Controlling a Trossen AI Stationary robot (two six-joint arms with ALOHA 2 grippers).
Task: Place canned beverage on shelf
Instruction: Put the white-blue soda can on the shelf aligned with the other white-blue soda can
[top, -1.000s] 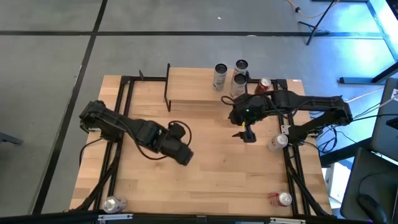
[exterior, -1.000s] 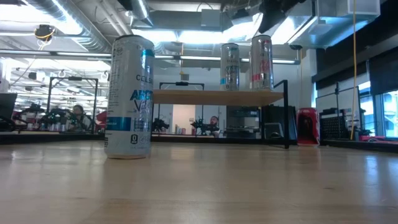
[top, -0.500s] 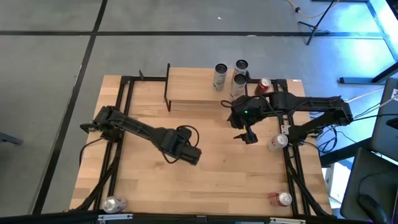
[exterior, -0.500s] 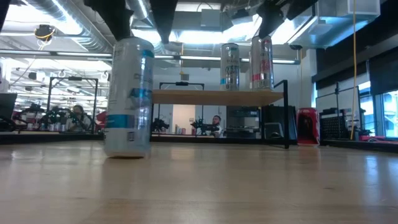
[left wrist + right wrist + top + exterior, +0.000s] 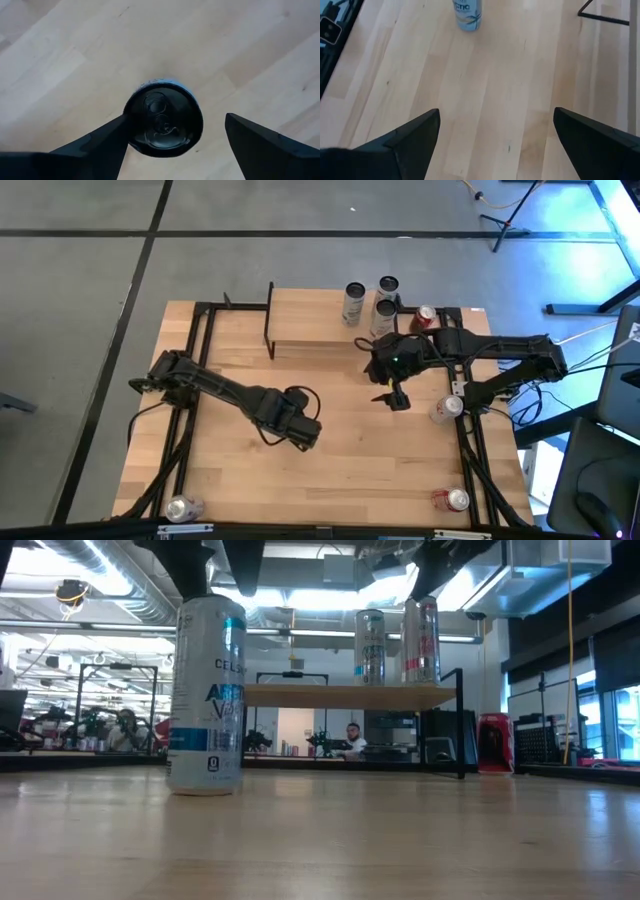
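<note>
Three cans [image 5: 381, 315] to count on the shelf [image 5: 310, 320], beyond the right claw [image 5: 393, 398]. Hangs spread wide just off the shelf's front edge, pinching nothing.

Straddles the blue-and-white can [image 5: 162, 117] from above with the left claw [image 5: 300, 430]: fingers spread, one finger [image 5: 107, 137] at the can's rim, the other clear of it with bare wood between. Stands upright on the desk [image 5: 380, 470] under that claw, well short of the shelf.

Around the right claw: a red can [image 5: 425, 317] beside the shelf's end, a silver can [image 5: 445, 410] standing near the desk's edge. Far behind both claws, one can at each near corner [image 5: 183, 507] [image 5: 452, 500].

Leaves open wood between left claw and shelf, apart from the right claw off to one side of that stretch.
</note>
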